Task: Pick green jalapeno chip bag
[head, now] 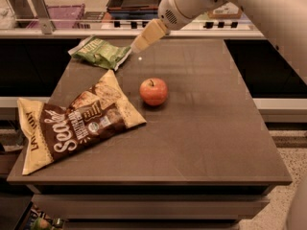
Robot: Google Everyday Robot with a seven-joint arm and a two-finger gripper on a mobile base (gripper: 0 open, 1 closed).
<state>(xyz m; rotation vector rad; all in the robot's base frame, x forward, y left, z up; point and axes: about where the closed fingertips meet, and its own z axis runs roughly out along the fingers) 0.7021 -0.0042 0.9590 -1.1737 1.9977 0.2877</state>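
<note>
Matte tabletop (201, 128); gripper (138, 45) near crinkled green bag (100, 52)

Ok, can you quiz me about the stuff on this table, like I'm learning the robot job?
1. True or false: the gripper hovers by the right edge of the green jalapeno chip bag, which lies on the table.
2. Fill in: seen by the camera, the brown Sea Salt bag lies at the table's front ____ corner.
3. What sits nearest the table's middle? A green jalapeno chip bag, B apple, C brown Sea Salt bag.
Key: 1 true; 2 left; 3 B.
</note>
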